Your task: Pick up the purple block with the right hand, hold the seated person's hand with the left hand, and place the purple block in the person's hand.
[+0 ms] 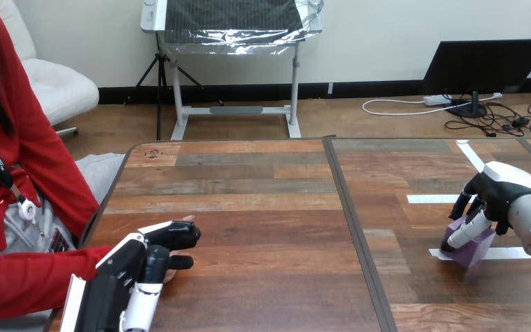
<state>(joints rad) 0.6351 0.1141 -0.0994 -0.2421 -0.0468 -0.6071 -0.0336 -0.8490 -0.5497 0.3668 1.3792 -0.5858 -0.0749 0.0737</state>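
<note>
While the purple block (471, 247) sits on the surface (263, 228), seemingly not yet lifted, the right hand (501, 190) has its fingers curled round it. Well left of the block, the left hand (128, 266) appears to clasp the person's hand (189, 219), fingers above, thumb below. Lifting, carrying and placing remain.

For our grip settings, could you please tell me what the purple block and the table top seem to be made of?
The purple block looks like matte foam or painted wood: flat colour, no shine; I cannot tell which. The table looks like wood or wood-look laminate: plank bands with grain, a faint sheen.
</note>
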